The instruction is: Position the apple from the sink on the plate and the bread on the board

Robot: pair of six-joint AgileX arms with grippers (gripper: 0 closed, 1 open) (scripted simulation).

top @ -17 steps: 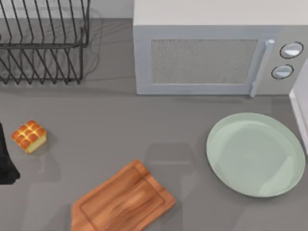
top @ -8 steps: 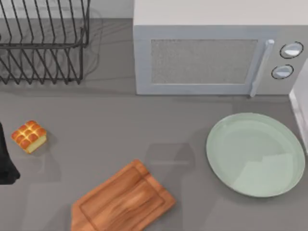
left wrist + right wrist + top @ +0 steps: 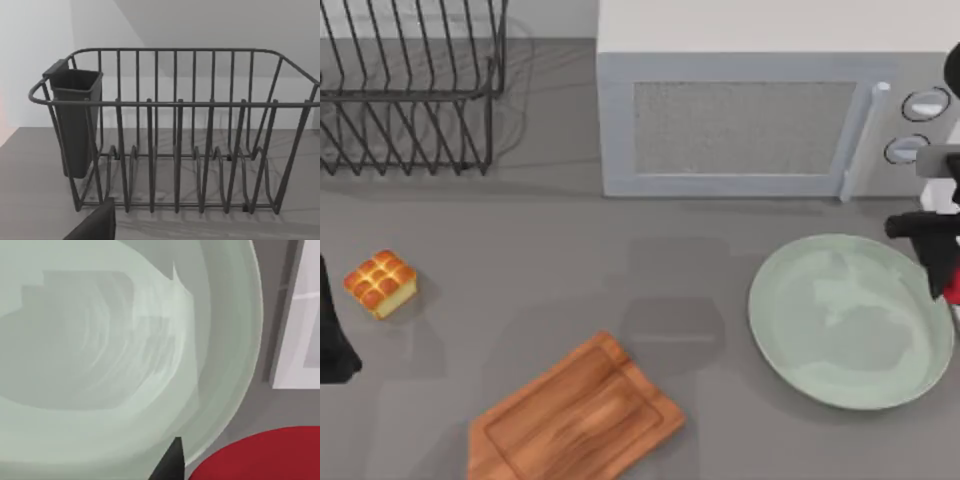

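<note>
My right gripper (image 3: pixel 942 272) hangs over the right rim of the pale green plate (image 3: pixel 840 320), shut on the red apple (image 3: pixel 952 285). In the right wrist view the apple (image 3: pixel 260 455) sits just beyond the plate (image 3: pixel 100 350), with one dark fingertip (image 3: pixel 171 464) beside it. The golden bread (image 3: pixel 381 283) lies on the table at the far left. The reddish-brown board (image 3: pixel 575 415) lies at an angle near the front edge. My left arm (image 3: pixel 330 340) stays parked at the left edge, close to the bread.
A grey microwave (image 3: pixel 750 120) stands at the back, right behind the plate. A black wire dish rack (image 3: pixel 410 90) with a dark cup (image 3: pixel 75 120) fills the back left. A white edge (image 3: pixel 300 340) runs beside the plate at the right.
My right arm has come in from the right edge carrying the apple and now hangs over the plate's right rim. Bread, board and left arm have not moved.
</note>
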